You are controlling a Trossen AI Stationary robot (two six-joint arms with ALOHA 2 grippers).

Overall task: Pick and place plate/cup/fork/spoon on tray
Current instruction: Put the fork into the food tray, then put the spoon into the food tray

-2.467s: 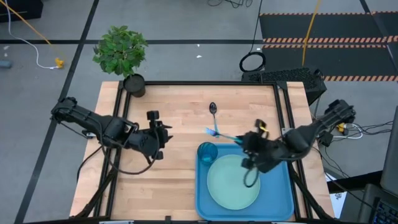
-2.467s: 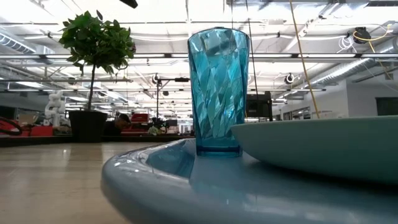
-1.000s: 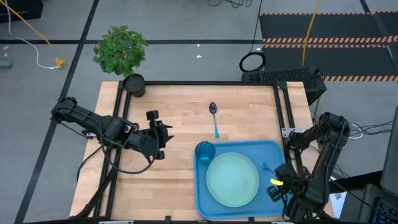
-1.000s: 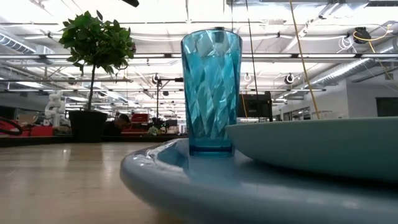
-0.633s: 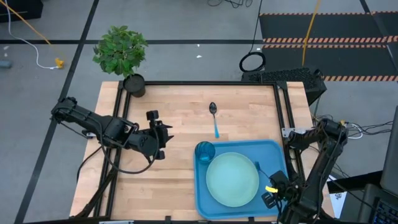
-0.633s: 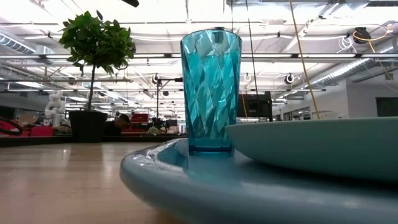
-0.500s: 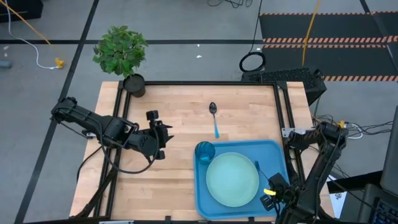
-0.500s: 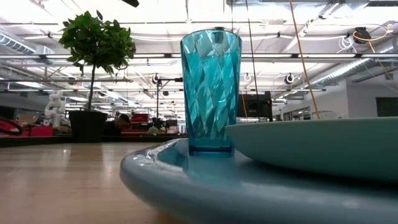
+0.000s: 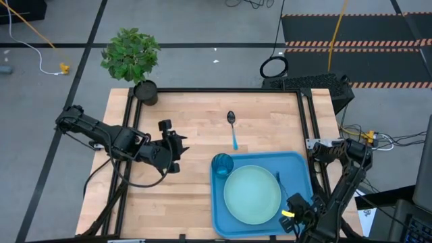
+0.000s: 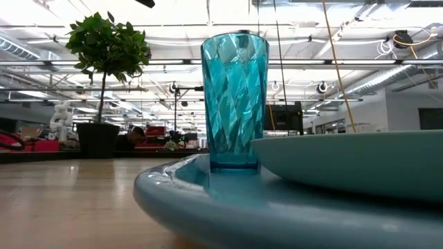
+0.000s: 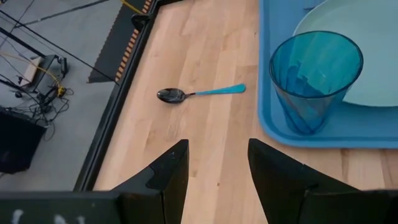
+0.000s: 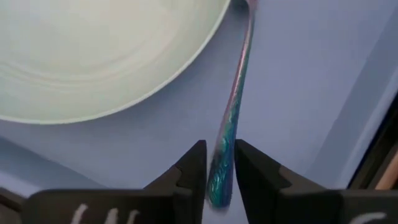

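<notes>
One fork [image 9: 282,186] shifted as right gripper [image 9: 291,217] descended.

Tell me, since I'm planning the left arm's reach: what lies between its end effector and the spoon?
Only bare table: the high view shows nothing between the left end effector and the spoon.

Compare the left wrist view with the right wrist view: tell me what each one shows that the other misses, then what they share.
Only the left wrist view shows the spoon lying on the bare wooden table, outside the tray, and the cup standing upright in the tray's corner, with the left gripper open and empty.

Only the right wrist view shows the fork lying in the tray beside the plate, its handle end between the right gripper's fingers.

Both show the plate resting in the tray.
</notes>
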